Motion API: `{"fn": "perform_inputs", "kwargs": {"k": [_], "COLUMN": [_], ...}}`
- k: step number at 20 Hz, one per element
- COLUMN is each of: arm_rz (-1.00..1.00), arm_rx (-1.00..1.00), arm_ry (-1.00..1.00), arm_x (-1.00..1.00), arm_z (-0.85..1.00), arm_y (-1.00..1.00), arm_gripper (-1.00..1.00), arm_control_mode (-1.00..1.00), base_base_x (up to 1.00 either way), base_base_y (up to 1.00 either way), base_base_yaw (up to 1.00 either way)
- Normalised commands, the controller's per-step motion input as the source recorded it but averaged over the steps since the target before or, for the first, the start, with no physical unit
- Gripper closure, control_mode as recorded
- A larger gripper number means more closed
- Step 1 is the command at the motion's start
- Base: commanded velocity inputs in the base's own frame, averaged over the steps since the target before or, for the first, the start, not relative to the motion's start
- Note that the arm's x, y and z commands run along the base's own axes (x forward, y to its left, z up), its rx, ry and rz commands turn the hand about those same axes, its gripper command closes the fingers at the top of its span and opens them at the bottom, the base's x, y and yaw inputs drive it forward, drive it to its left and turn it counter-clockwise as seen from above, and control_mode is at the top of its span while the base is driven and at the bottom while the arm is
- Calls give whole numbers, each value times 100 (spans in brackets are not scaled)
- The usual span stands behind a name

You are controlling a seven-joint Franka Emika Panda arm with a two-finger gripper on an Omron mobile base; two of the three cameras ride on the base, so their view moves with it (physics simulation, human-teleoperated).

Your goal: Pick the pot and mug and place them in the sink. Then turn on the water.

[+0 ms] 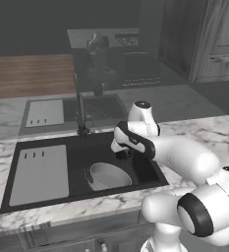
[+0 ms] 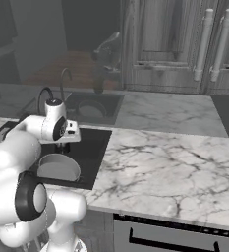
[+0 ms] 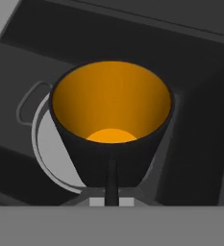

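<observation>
while end effector (image 3: 111,199) clamps mug (image 3: 111,120) | pot (image 1: 108,175) below in sink (image 1: 76,152)

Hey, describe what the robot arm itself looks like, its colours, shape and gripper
The arm is glossy white, built of rounded, bulbous segments with dark bands and round dark caps at the joints. The gripper is a white block with a dark band across it and short dark fingers. No cables are visible.

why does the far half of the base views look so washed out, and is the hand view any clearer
Left base view: hazy grey veil beyond the sink. Right base view: same dim haze over the far cabinets. Hand view: crisp, the mug orange interior bright above the pot.
</observation>
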Motion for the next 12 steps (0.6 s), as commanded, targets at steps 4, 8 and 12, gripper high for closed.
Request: {"fn": "perform_inputs", "kwargs": {"k": [4,8,12], "arm_rz": [0,0,0], "arm_rx": [0,0,0], "arm_ry": [0,0,0], "arm_x": [5,0,0], "arm_z": [-15,-26,-36], "arm_y": [16,4,0], "arm_gripper": [100,100,100], "arm_control_mode": [-100,-100,-100], "base_base_x": [0,0,0], "base_base_y": [0,0,0], "base_base_yaw": [0,0,0]}}
